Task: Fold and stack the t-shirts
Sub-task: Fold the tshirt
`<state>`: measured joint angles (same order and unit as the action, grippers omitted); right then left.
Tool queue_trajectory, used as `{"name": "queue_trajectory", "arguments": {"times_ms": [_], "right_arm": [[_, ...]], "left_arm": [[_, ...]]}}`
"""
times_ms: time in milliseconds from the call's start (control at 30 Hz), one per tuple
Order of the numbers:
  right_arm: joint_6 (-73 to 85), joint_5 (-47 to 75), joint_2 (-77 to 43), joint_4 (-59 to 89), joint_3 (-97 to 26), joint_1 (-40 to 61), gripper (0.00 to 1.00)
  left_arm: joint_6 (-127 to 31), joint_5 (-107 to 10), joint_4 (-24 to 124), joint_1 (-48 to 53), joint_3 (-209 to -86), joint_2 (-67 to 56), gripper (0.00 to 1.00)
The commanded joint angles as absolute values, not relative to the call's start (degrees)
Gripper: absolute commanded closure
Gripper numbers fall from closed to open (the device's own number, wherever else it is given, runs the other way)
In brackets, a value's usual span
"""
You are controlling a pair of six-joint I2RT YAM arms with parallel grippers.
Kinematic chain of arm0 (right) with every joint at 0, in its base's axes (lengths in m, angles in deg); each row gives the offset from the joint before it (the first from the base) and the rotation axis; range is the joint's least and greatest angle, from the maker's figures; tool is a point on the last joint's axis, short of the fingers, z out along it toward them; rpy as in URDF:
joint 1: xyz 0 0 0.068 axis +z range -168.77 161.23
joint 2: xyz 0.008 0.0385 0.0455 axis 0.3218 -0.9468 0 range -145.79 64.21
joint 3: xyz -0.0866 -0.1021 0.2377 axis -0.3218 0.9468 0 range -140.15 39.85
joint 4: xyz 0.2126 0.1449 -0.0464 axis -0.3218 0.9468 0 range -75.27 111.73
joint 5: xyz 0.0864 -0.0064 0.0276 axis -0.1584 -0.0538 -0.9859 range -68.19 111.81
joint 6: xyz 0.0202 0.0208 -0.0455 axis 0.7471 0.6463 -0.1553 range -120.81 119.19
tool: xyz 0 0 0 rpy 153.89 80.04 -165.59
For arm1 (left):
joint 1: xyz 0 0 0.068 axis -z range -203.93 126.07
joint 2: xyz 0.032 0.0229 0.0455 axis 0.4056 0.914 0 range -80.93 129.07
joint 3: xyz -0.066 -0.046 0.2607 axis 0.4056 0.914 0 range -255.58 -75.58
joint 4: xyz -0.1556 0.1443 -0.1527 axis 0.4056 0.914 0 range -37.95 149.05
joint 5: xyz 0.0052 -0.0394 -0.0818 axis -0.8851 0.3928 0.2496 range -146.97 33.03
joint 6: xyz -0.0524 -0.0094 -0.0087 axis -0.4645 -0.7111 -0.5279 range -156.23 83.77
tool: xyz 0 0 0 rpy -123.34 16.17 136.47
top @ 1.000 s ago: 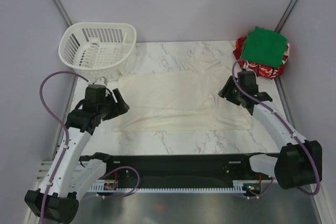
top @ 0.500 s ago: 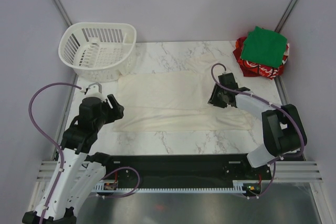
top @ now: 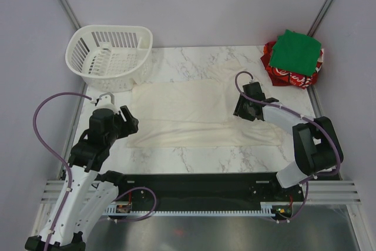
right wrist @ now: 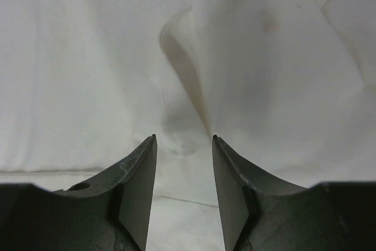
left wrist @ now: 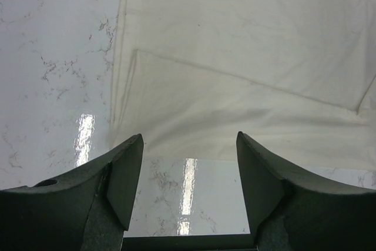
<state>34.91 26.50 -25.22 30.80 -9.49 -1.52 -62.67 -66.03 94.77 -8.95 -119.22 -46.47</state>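
The marble counter point(top: 200, 158) carries everything. A plain cream t-shirt point(top: 188, 110) takes up most of its middle. It lies flat and wide with its near part folded over, so a long edge runs across it from left to right. In the left wrist view the cream t-shirt point(left wrist: 235, 57) shows that folded layer as a slanted seam line, and its left hem lies straight against bare marble.

At the far left corner stands a white slotted basket point(top: 76, 63), upright, just beside the shirt's far left corner.

At the far right corner sits a small stack close to the cream shirt. A folded green t-shirt point(top: 298, 51) lies on top of a red t-shirt point(top: 282, 76). The red one bears white script lettering along its near edge, too small to read. The green and cream shirts show no writing or label.

The left gripper point(top: 130, 120) hangs at the cream shirt's near left corner. Seen from its wrist, the left gripper point(left wrist: 189, 139) has its jaws spread wide over the hem and the shiny marble, with nothing between them.

The right gripper point(top: 239, 110) is low over the right part of the cream shirt. From its wrist, the right gripper point(right wrist: 184, 138) has its jaws partly apart with a narrow gap. A raised crease in the cream t-shirt point(right wrist: 88, 57) runs away from that gap, and no cloth is clamped between the jaws.
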Motion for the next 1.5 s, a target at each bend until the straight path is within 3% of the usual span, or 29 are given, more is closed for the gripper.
{"name": "queue_trajectory", "arguments": {"times_ms": [0, 467, 667, 867, 1067, 1267, 1333, 1367, 1467], "right_arm": [[34.25, 28.49, -23.59, 30.90, -10.51, -1.46, 0.50], [34.61, 26.65, -27.11, 28.09, -9.20, -1.46, 0.51], [34.61, 26.03, -28.16, 27.47, -9.37, -1.02, 0.56], [34.43, 26.64, -26.59, 28.52, -9.89, -0.76, 0.68], [34.08, 26.64, -25.00, 30.64, -13.23, 0.56, 0.97], [33.99, 24.89, -28.77, 30.02, -19.99, 3.19, 0.99], [33.03, 22.18, -31.85, 29.06, -23.85, 4.08, 0.93], [31.72, 21.99, -32.90, 29.49, -25.35, 4.69, 0.69], [28.91, 26.08, -36.51, 31.60, -32.12, 4.87, 0.37]], "left_arm": [[-60.31, -67.60, 92.48, -8.90, -119.00, -46.56, 0.28], [-60.40, -68.04, 92.57, -8.90, -118.91, -46.65, 0.28], [-60.40, -68.22, 92.65, -8.90, -118.82, -46.91, 0.28], [-60.40, -68.31, 92.57, -8.90, -118.82, -47.09, 0.28], [-60.40, -68.39, 92.57, -8.82, -118.82, -47.26, 0.28], [-60.40, -68.57, 92.57, -8.90, -118.73, -47.35, 0.28], [-60.40, -68.74, 92.65, -8.82, -118.82, -47.44, 0.28], [-60.40, -68.74, 92.66, -8.90, -118.73, -47.44, 0.28], [-60.40, -68.83, 92.66, -8.90, -118.65, -47.62, 0.28]]}}
